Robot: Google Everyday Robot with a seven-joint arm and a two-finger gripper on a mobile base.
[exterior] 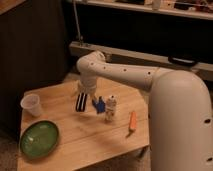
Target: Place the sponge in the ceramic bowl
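Sponge [99, 104] seen lying on the wooden table [65, 147], well apart from the ceramic bowl [39, 138], up and right of it, gripper [82, 96] hovering between bowl and sponge, nearer the sponge, its grip not discernible, plastic cup [31, 105] set just above the bowl.

Pincer [90, 96] hovering well above mid-surface [85, 142], hemmed between block [81, 102] and sponge [99, 104], white bottle [110, 108] just beyond; bare boards lie open toward bowl [39, 138], cup [31, 105] standing near that lane
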